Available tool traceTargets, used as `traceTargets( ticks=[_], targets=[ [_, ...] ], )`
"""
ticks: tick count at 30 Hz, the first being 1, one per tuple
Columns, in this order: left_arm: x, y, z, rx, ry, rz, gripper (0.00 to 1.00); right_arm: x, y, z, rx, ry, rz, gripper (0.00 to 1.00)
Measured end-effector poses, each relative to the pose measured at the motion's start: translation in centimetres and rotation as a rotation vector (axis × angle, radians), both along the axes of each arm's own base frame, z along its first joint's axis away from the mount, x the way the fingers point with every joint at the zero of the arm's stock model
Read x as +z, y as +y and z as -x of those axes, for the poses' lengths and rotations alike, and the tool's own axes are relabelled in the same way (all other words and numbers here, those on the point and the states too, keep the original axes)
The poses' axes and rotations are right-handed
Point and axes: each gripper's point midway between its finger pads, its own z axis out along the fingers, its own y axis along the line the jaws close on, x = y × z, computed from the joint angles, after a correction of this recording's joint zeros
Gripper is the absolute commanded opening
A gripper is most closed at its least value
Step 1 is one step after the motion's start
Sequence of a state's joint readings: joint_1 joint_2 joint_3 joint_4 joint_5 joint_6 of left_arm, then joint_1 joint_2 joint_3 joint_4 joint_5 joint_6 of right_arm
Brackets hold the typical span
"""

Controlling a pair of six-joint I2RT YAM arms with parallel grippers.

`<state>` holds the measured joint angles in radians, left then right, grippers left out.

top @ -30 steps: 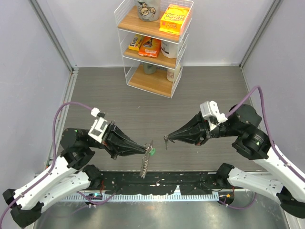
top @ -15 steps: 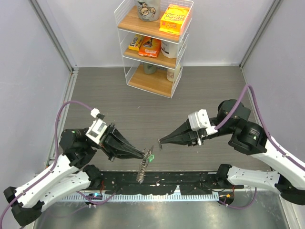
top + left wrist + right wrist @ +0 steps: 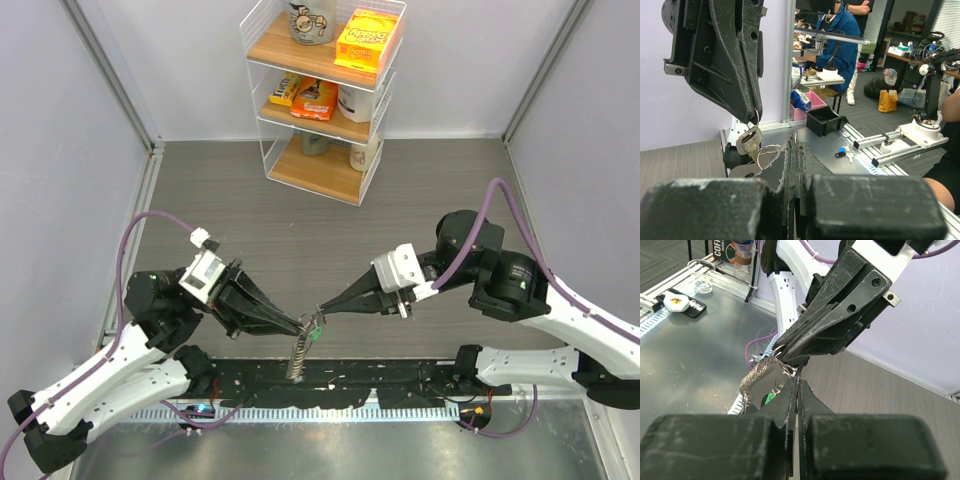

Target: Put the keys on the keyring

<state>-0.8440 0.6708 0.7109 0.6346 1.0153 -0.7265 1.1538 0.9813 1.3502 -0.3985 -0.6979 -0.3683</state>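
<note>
My left gripper (image 3: 303, 324) is shut on the keyring. Its grey chain (image 3: 298, 352) hangs below the tip, with the green piece (image 3: 315, 331) beside it. My right gripper (image 3: 322, 309) is shut on a key and its tip meets the left tip. In the left wrist view the silvery key (image 3: 749, 140) hangs from the right gripper's tip, next to a thin wire ring (image 3: 767, 151) by my shut left gripper (image 3: 795, 142). In the right wrist view my right gripper (image 3: 798, 380) touches the ring, with the chain (image 3: 756, 374) and green piece (image 3: 769, 399) just left. I can make out a second key.
A white wire shelf rack (image 3: 325, 90) with boxes and cups stands at the back centre. A black rail (image 3: 330, 385) runs along the near edge under both grippers. Grey walls close in both sides.
My right gripper has moved left and down with the key until its tip meets the left gripper's tip. My left gripper has stayed almost in place with the keyring.
</note>
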Motion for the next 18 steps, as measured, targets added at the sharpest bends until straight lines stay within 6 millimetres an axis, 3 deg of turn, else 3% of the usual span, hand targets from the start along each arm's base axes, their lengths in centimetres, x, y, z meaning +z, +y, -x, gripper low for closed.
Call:
traceTargets(
  ticks=[18],
  targets=[
    [0.0,0.0,0.0,0.001,0.000,0.000,0.00,0.2,1.2,0.9,0.022,-0.026,0.013,0.05]
  ],
)
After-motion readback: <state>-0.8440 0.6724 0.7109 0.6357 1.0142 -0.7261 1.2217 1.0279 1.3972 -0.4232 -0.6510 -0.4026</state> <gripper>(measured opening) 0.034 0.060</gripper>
